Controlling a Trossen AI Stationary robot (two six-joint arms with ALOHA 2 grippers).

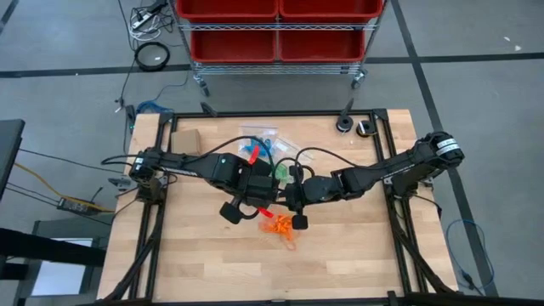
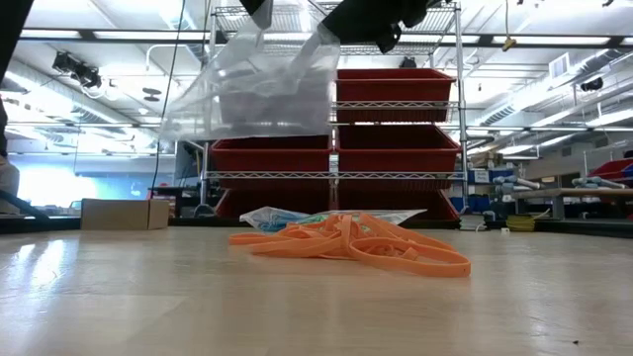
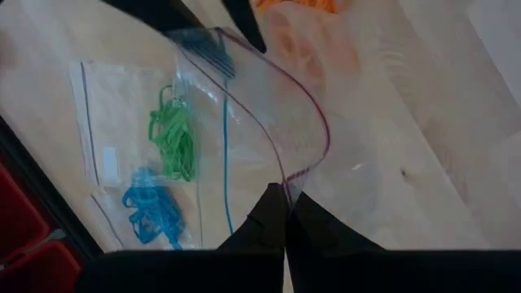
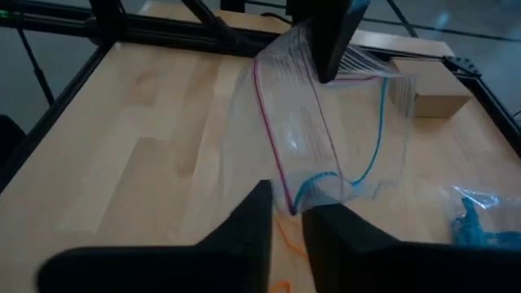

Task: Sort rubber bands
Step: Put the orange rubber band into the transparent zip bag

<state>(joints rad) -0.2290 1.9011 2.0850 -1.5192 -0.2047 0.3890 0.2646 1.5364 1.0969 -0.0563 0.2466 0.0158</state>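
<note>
A clear zip bag (image 2: 252,94) hangs above the table's middle, its mouth spread between my two grippers. My left gripper (image 3: 285,216) is shut on one side of the mouth and my right gripper (image 4: 286,218) on the opposite side. A pile of orange rubber bands (image 2: 351,245) lies on the table just under and in front of the bag. Green rubber bands (image 3: 172,142) and blue rubber bands (image 3: 151,216) lie inside other clear bags flat on the table farther back. My left gripper pinches the bag's mouth rim (image 3: 286,183) at the zip strip between its two fingers, which point steeply down. The bag hangs below them, clear of the table. My right gripper pinches the opposite rim (image 4: 285,199), where the purple and blue zip lines meet. Its fingers slant down from the table's right. The mouth gapes open between the two holds.
A small tan cardboard box (image 1: 185,138) stands at the far left of the table. A rack with red bins (image 1: 276,25) stands beyond the far edge. Bare wood lies toward the near edge and at both near corners.
</note>
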